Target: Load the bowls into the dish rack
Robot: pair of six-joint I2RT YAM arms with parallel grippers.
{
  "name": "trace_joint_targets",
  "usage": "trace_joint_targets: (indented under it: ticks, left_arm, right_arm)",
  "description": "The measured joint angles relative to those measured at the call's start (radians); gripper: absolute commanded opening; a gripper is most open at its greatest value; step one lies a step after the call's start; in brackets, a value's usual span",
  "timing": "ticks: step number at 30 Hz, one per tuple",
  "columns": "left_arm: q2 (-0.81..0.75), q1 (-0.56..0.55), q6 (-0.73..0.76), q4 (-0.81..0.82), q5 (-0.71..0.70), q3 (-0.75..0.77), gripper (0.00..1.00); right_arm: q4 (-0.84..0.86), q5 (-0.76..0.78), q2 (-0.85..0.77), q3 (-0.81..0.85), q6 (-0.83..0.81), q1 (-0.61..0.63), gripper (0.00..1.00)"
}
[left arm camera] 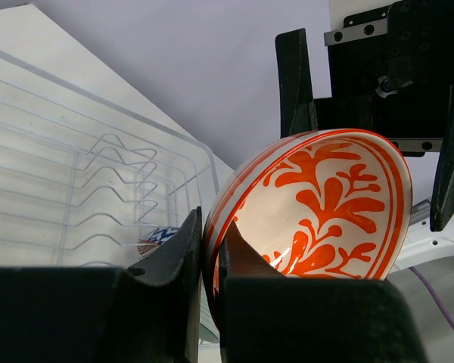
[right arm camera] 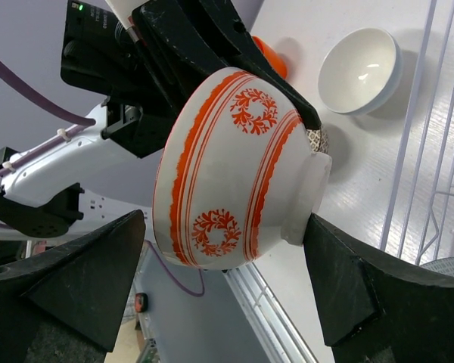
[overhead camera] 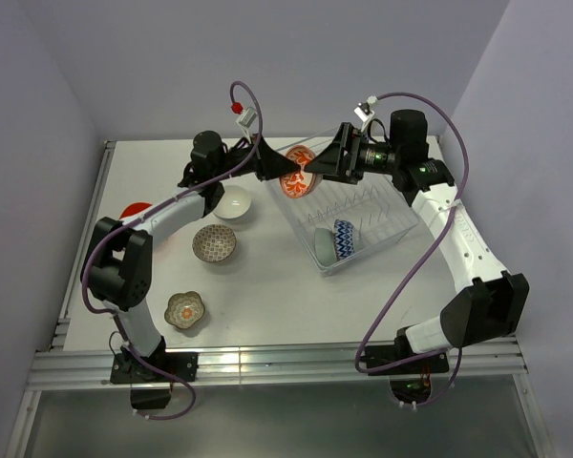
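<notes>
1. A white table (overhead camera: 267, 315) is seen from above, with both arm bases bolted at its near edge.
2. The left arm (overhead camera: 162, 224) is folded at a low elbow, then stretched away along the table's left side. Its wrist is turned inward to the right.
3. The right arm (overhead camera: 458, 239) is bent at an elbow on the far right, then reached away and inward. Its wrist is pointed left, facing the other wrist.
4. The clear dish rack (overhead camera: 382, 205) is set at an angle right of centre. A blue-patterned bowl (overhead camera: 345, 237) and a pale teal bowl (overhead camera: 323, 248) are stood on edge at its near end.
5. The orange-white patterned bowl (left arm camera: 325, 204) is held tipped on its side in the air between the two wrists, over the rack's far left end.
6. The left gripper (left arm camera: 209, 234) is pinched narrowly on that bowl's rim.
7. The right gripper (right arm camera: 225, 221) is spread wide, one finger by the bowl's foot, one by its rim. Firm contact cannot be told.
8. On the table left of the rack, a white bowl (overhead camera: 234, 203), a grey-patterned bowl (overhead camera: 214, 244) and an olive flower-shaped bowl (overhead camera: 184, 310) are seen upright. An orange-red bowl (overhead camera: 134, 210) is partly hidden behind the left arm.
</notes>
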Motion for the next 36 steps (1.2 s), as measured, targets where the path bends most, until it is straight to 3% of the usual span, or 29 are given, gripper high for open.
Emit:
trace_joint_targets:
  ticks: [9, 17, 19, 20, 21, 23, 24, 30, 32, 33, 36]
  left_arm:
    - [0.001, 0.0, -0.021, 0.017, 0.006, 0.0, 0.0]
    - [0.002, 0.001, -0.023, 0.016, 0.006, 0.0, 0.0]
    - [0.002, 0.001, -0.031, 0.015, 0.006, -0.001, 0.0]
    - [0.002, 0.001, -0.031, 0.016, 0.006, -0.002, 0.0]
    - [0.002, 0.001, -0.032, 0.016, 0.006, -0.002, 0.02]
    - [0.002, 0.001, -0.034, 0.014, 0.006, -0.002, 0.1]
    - [0.002, 0.001, -0.034, 0.014, 0.006, -0.002, 0.21]
    - [0.002, 0.002, -0.027, 0.001, 0.006, 0.004, 0.55]
    - [0.0, 0.006, -0.019, -0.025, 0.006, 0.008, 0.6]
    - [-0.002, 0.008, -0.018, -0.037, 0.006, 0.008, 0.71]
    - [-0.02, 0.021, 0.001, -0.091, 0.006, 0.008, 0.78]
  right_arm:
    - [0.0, -0.023, 0.003, 0.0, 0.011, -0.001, 0.9]
    - [0.0, -0.024, 0.018, 0.0, 0.013, -0.001, 0.73]
    - [0.001, -0.024, 0.018, 0.0, 0.012, -0.001, 0.65]
    - [0.001, -0.025, 0.018, 0.0, 0.013, -0.002, 0.56]
    - [0.001, -0.025, 0.019, 0.0, 0.014, -0.002, 0.23]
    - [0.004, -0.032, 0.021, 0.0, 0.014, -0.002, 0.0]
    - [0.006, -0.037, 0.023, 0.0, 0.014, -0.003, 0.0]
    - [-0.013, -0.062, 0.055, 0.012, 0.002, -0.018, 0.0]
    - [-0.031, -0.067, 0.069, 0.023, -0.007, -0.032, 0.0]
    - [-0.04, -0.069, 0.074, 0.03, -0.015, -0.042, 0.0]
    - [-0.071, -0.072, 0.077, 0.052, -0.049, -0.072, 0.0]
